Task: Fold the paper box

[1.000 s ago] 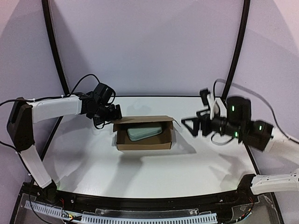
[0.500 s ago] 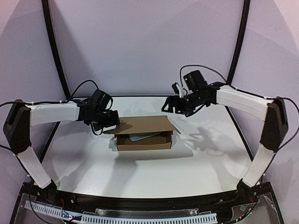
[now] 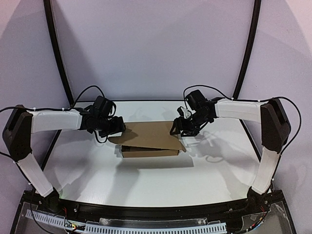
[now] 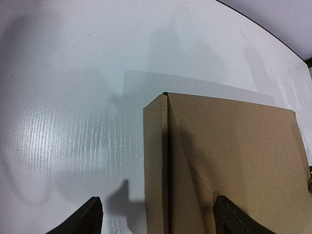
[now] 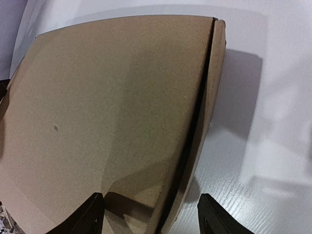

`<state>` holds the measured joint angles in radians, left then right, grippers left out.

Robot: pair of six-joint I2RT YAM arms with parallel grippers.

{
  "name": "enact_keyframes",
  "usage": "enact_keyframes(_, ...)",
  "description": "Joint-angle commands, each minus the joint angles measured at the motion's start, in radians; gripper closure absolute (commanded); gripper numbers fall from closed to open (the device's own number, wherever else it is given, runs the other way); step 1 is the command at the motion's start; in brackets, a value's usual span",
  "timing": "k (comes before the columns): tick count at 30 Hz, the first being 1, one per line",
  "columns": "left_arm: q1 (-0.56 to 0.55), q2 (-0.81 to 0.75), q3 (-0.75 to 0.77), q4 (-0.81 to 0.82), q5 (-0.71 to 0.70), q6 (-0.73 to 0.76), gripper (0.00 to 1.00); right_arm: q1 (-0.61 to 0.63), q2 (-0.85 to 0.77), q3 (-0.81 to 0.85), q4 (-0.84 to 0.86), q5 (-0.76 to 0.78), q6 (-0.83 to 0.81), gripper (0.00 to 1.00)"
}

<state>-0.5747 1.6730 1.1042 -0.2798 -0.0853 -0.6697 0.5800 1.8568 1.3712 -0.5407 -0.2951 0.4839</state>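
The plain brown corrugated cardboard box [image 3: 150,151] sits mid-frame in the top view on my white desk [image 3: 97,170]. Its lid [image 3: 146,132] lies tilted over the opening and hides the inside. My left jaws stand open, dark fingertips [image 4: 90,219] cut off at the frame's bottom edge, straddling the box's left wall. My right jaws are likewise open, fingertips [image 5: 88,214] astride the right edge. Only the top view shows the front wall.

I work over a white table [image 3: 97,170] that runs back to a pale lilac wall [image 3: 156,48], a black curved pole [image 3: 53,48] near each far corner.
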Motion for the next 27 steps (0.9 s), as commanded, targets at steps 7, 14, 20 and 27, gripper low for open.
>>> enact_keyframes(7, 0.000, -0.021, 0.041, -0.086, 0.248, -0.026, 0.22, 0.001, -0.005, -0.003, 0.024, -0.061, 0.043, 0.32)
enact_keyframes(14, -0.001, -0.013, 0.080, -0.098, 0.442, -0.076, 0.25, 0.001, -0.021, -0.017, 0.074, -0.143, 0.087, 0.33)
enact_keyframes(20, -0.001, -0.005, 0.076, -0.114, 0.468, -0.093, 0.29, 0.001, -0.032, -0.029, 0.091, -0.147, 0.096, 0.35)
enact_keyframes(27, 0.000, 0.006, 0.029, -0.053, 0.526, -0.159, 0.38, 0.028, -0.022, -0.043, 0.101, -0.134, 0.119, 0.43)
